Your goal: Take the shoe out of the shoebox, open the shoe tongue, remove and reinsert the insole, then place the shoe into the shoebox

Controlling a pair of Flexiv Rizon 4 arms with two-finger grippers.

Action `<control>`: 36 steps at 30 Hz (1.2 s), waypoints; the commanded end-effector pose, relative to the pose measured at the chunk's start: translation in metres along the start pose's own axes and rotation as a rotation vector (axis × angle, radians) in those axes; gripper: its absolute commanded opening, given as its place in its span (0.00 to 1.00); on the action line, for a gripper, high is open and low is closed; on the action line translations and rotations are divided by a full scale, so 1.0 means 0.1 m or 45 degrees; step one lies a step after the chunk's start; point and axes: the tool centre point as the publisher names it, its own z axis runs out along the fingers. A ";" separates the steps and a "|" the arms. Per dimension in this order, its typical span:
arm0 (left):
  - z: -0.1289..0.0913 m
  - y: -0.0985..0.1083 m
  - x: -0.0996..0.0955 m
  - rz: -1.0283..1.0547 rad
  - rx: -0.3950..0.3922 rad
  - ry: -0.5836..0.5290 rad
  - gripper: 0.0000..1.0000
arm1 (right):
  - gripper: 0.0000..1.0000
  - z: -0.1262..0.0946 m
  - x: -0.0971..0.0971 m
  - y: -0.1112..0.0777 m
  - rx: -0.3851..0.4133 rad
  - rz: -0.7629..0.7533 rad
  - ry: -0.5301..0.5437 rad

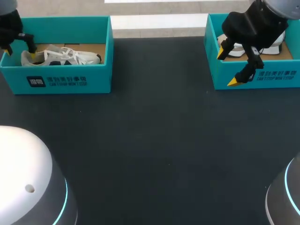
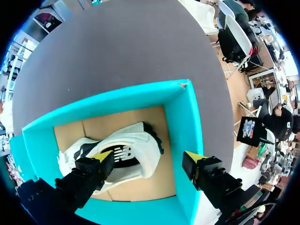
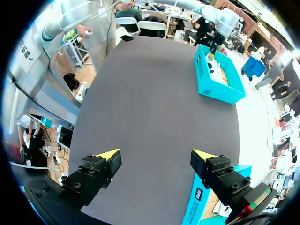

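Observation:
A white shoe (image 1: 70, 57) with dark trim lies on its side in the teal shoebox (image 1: 70, 82) at the table's back left. My left gripper (image 1: 21, 49) hangs over that box's left end. In the left wrist view the left gripper (image 2: 147, 155) is open, one finger above the shoe (image 2: 136, 150) and the other over the box wall (image 2: 187, 126), gripping nothing. My right gripper (image 1: 227, 68) is open and empty at the front left corner of a second teal shoebox (image 1: 262, 77). In its own view the right gripper (image 3: 155, 153) looks across the table.
The second box holds another white shoe (image 1: 274, 47), partly hidden by my right arm. The dark table (image 1: 154, 140) stretches between the two boxes. In the right wrist view the left box (image 3: 218, 77) stands far ahead, and the near box's corner (image 3: 199, 206) lies under the gripper.

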 end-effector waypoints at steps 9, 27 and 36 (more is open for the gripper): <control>-0.81 -0.29 0.01 -0.017 -0.022 -0.105 1.00 | 1.00 0.01 -0.02 0.00 0.003 0.001 0.005; -1.21 -0.50 0.04 -0.008 -0.027 -0.188 1.00 | 1.00 -0.33 -0.79 -0.51 -0.132 1.086 -0.389; -1.21 -0.50 0.04 -0.008 -0.027 -0.188 1.00 | 1.00 -0.32 -1.00 -0.63 -0.174 1.312 -0.480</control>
